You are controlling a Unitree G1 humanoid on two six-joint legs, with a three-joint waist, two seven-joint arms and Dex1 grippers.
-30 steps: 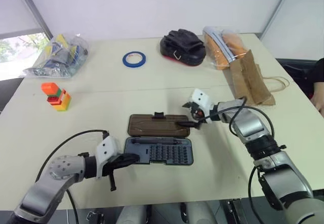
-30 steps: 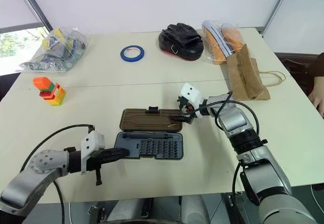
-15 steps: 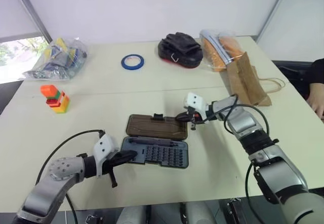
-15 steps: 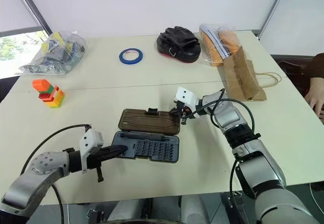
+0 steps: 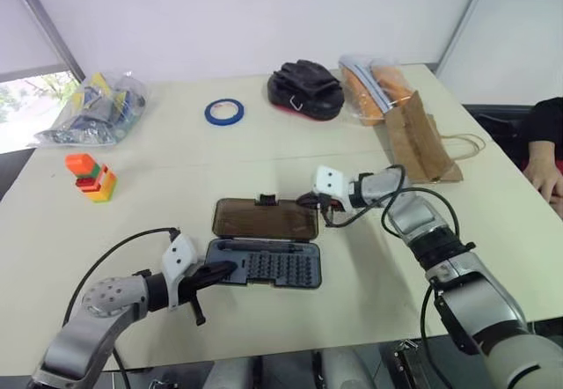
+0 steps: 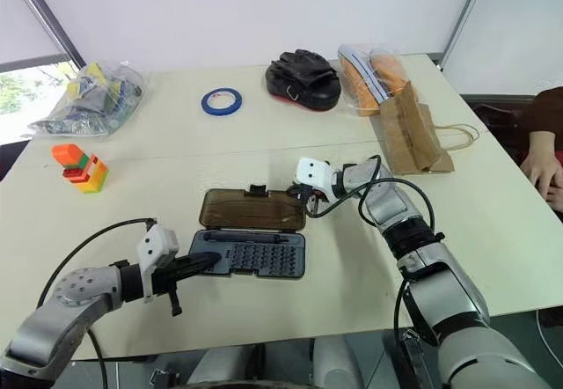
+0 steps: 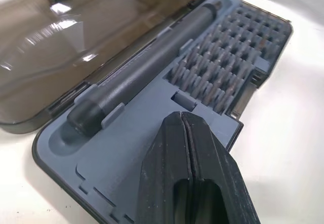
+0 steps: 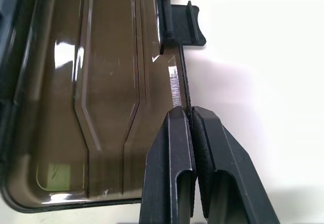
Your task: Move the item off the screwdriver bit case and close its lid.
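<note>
A cream table [image 5: 493, 257] carries the clutter: at the far left a clear plastic bag of mixed items [image 5: 91, 105], and nearer, a small stack of orange, red, green and yellow blocks [image 5: 91, 175]. Along the far edge lie a blue tape roll [image 5: 224, 111], a black pouch with a metal hook [image 5: 303, 88] and — just beside it, to the right — a clear bag of orange things [image 5: 369, 83]. At the right edge, a person's hand [image 5: 547, 158] rests by the table — dark sleeve above it.
</note>
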